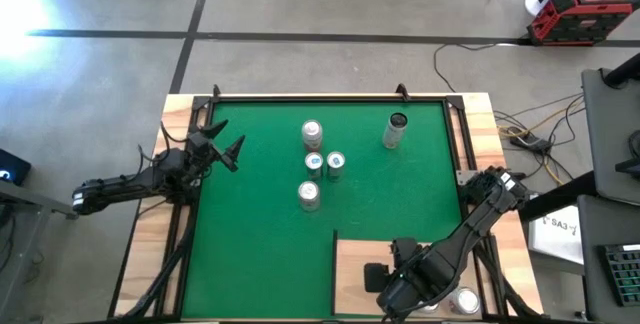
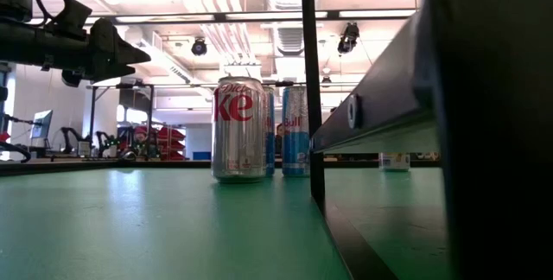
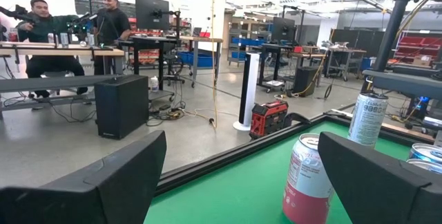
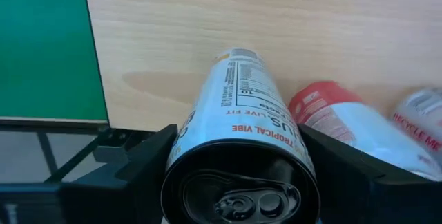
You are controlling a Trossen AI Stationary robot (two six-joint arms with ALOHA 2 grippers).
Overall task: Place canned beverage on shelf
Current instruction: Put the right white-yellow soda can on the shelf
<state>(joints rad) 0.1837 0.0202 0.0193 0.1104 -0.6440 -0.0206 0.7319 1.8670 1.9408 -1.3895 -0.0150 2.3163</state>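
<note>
Right gripper [image 4: 238, 175]: my fingers are clamped on a white can [image 4: 242, 134], held over the shelf [image 1: 360, 259] at the mat's near right corner.
Left gripper [image 1: 228, 149]: my fingers are spread apart, empty, above the green mat [image 1: 260, 214] at its left edge.
Remaining cans: four upright cans [image 1: 312, 164] cluster mid-mat.

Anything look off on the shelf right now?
Nothing spilled or damaged. The can in the right gripper is above the shelf, next to two other cans already there. The left gripper waits open.
</note>
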